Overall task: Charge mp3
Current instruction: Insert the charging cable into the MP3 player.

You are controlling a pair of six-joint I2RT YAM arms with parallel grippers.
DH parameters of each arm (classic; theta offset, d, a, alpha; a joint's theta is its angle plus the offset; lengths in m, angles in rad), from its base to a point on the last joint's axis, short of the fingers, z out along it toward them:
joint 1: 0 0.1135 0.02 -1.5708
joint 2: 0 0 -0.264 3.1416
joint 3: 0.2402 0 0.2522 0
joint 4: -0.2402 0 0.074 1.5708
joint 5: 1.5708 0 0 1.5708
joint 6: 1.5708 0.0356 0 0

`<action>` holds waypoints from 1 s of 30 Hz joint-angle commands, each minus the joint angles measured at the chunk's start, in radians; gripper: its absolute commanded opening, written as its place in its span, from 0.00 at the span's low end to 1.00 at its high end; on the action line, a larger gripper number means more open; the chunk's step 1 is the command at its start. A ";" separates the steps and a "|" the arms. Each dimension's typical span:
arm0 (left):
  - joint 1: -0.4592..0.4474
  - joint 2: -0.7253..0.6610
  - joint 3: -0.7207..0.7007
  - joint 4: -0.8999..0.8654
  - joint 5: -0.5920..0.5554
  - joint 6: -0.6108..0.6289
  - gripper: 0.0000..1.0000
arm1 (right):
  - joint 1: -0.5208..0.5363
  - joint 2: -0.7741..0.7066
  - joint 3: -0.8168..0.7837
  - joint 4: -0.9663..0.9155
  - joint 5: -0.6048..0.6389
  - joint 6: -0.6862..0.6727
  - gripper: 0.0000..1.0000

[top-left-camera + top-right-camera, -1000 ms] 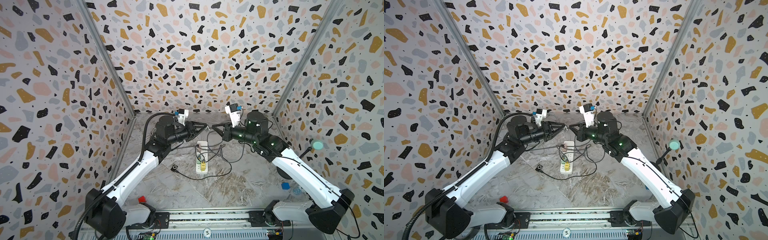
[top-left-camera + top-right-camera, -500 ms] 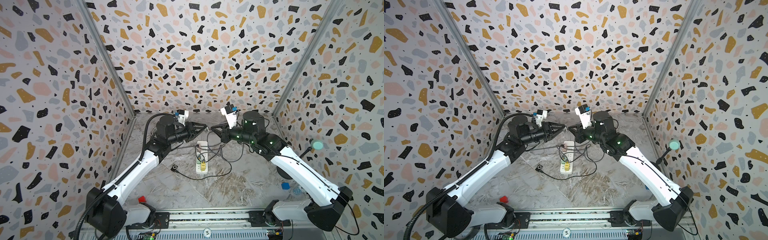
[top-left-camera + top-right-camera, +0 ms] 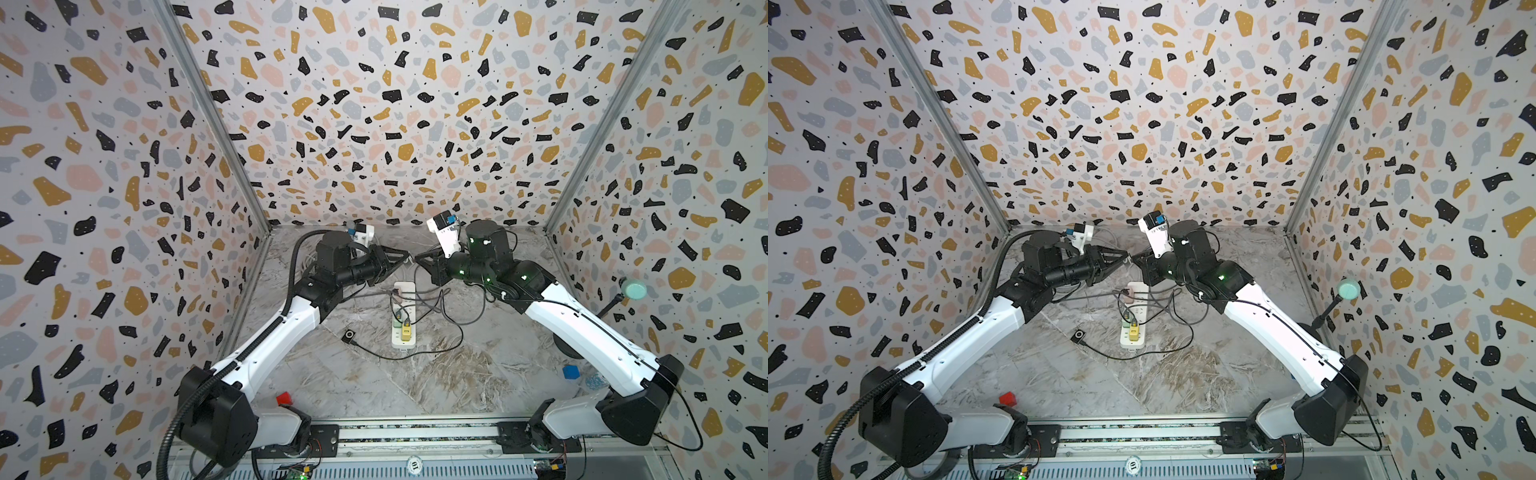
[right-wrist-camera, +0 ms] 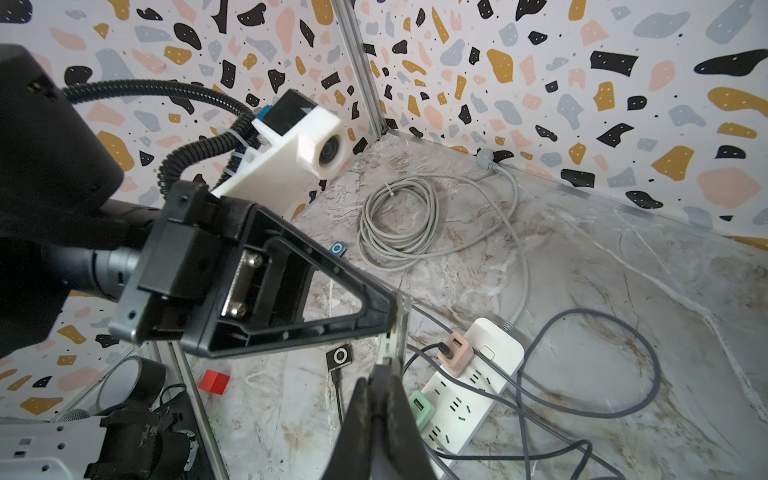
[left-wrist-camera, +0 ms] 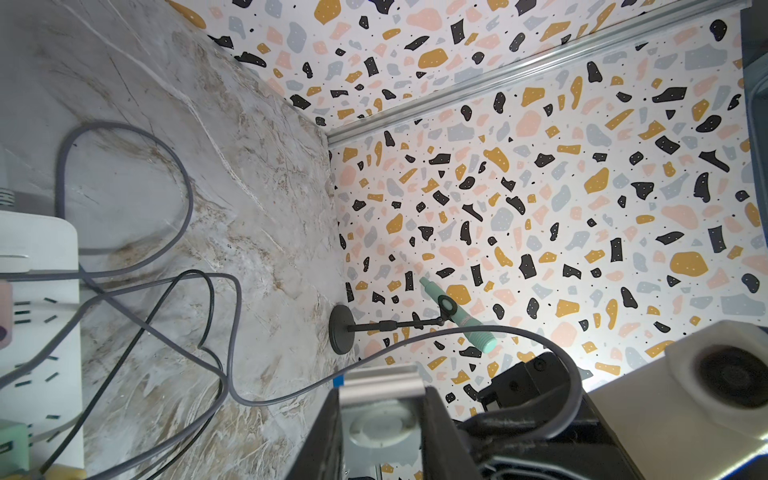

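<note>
My left gripper [image 5: 382,395] is shut on a small silver mp3 [image 5: 381,419] with a round control wheel, held between both black fingers [image 5: 326,424]. In the right wrist view the mp3 [image 4: 397,328] shows edge-on. My right gripper [image 4: 380,376] is shut on the plug of a grey cable [image 4: 582,316], and the plug tip touches the mp3's edge. In both top views the left gripper [image 3: 404,260] [image 3: 1124,256] and the right gripper [image 3: 419,257] [image 3: 1136,258] meet tip to tip above the far end of the white power strip [image 3: 404,291].
A black mp3 [image 3: 350,335] [image 4: 340,356] lies on the floor with a cable plugged in, and a blue one [image 4: 337,249] lies near a coiled grey cable [image 4: 399,220]. Pink [image 4: 455,349], green [image 4: 419,409] and yellow [image 3: 406,330] chargers sit in the strip. A microphone stand [image 3: 631,289] is at right.
My right gripper has moved left with the plug and closed the gap to the mp3 in my left gripper. The left arm has barely moved.
</note>
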 commanded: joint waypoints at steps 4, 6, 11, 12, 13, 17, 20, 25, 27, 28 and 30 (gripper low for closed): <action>-0.027 -0.048 0.077 0.265 0.137 -0.017 0.00 | -0.012 0.071 -0.103 -0.058 -0.150 0.067 0.00; -0.026 -0.053 0.076 0.259 0.140 -0.011 0.00 | -0.023 0.073 -0.108 -0.052 -0.175 0.071 0.00; -0.035 -0.048 0.084 0.252 0.144 0.003 0.00 | -0.022 0.098 -0.087 -0.074 -0.207 0.067 0.00; -0.038 -0.046 0.091 0.245 0.144 0.008 0.00 | -0.017 0.104 -0.083 -0.078 -0.208 0.067 0.00; -0.041 -0.044 0.095 0.235 0.143 0.018 0.00 | -0.011 0.110 -0.079 -0.082 -0.206 0.066 0.00; -0.061 -0.031 0.143 0.146 0.140 0.082 0.00 | -0.002 0.136 -0.060 -0.123 -0.185 0.085 0.00; -0.063 -0.033 0.145 0.136 0.140 0.097 0.00 | -0.002 0.147 -0.060 -0.134 -0.184 0.102 0.00; -0.065 -0.041 0.136 0.169 0.141 0.083 0.00 | -0.003 0.158 -0.072 -0.134 -0.189 0.121 0.00; -0.065 -0.045 0.138 0.173 0.142 0.082 0.00 | -0.004 0.159 -0.078 -0.128 -0.197 0.131 0.00; -0.065 -0.046 0.137 0.173 0.142 0.080 0.00 | -0.005 0.160 -0.080 -0.127 -0.198 0.135 0.00; -0.065 -0.051 0.135 0.188 0.144 0.078 0.00 | -0.006 0.162 -0.087 -0.123 -0.203 0.140 0.00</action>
